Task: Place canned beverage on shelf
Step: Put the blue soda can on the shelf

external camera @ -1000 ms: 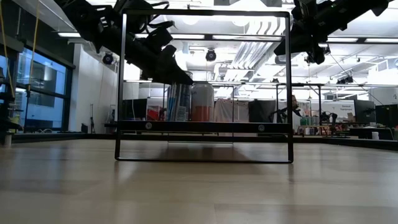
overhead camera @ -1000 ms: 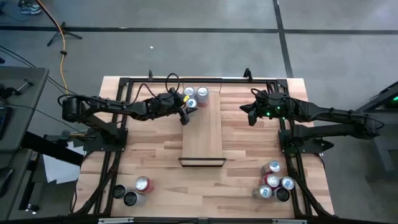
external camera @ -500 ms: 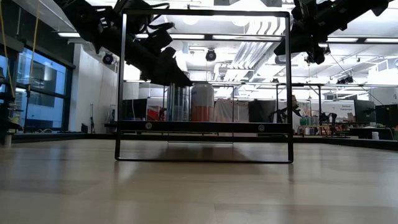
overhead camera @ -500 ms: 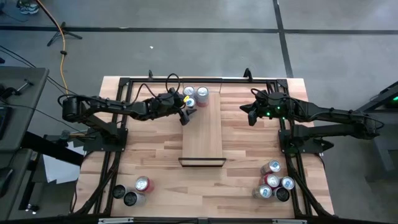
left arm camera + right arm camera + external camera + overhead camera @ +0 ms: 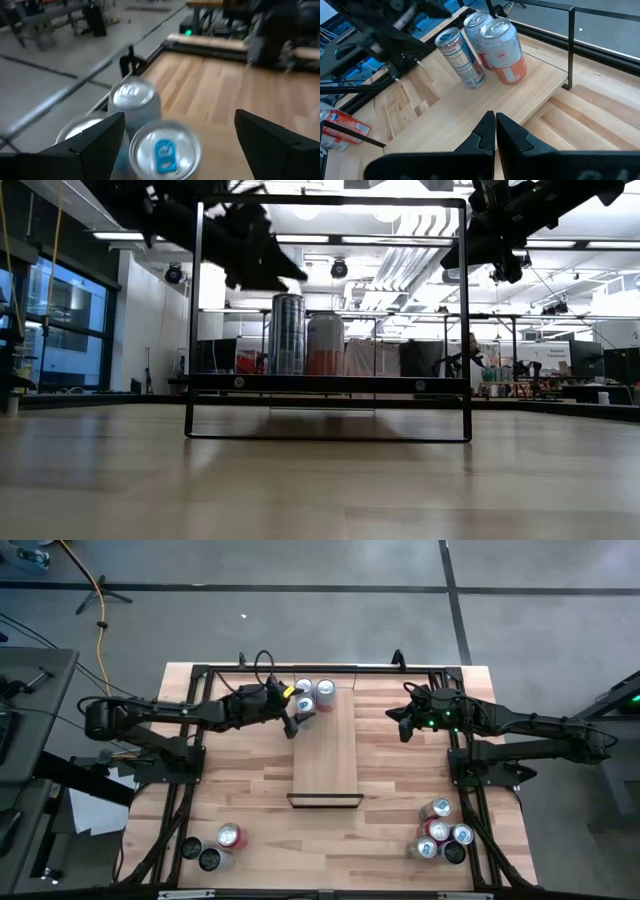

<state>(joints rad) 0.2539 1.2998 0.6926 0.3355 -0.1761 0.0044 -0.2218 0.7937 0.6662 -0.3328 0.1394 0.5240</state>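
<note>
Nearest the camera in the high view, I'm seeing loose cans sitting in two bunches: a few at the lower left (image 5: 215,847) and a bigger cluster at the lower right (image 5: 441,831) of the tabletop (image 5: 250,790). Moving up to mid-frame, the shelf (image 5: 326,750) is lying lengthwise with its black frame end toward the bottom. At its upper end three cans are standing together; the slim blue-and-silver can (image 5: 460,58) is upright on the plank, right beside the orange-and-white can (image 5: 504,50). My left gripper (image 5: 291,720) is hanging just left of that slim can with its fingers spread wide, gripping nothing. My right gripper (image 5: 402,724) is hovering over on the right side of the shelf, well apart from the cans, fingers pressed together and empty.
</note>
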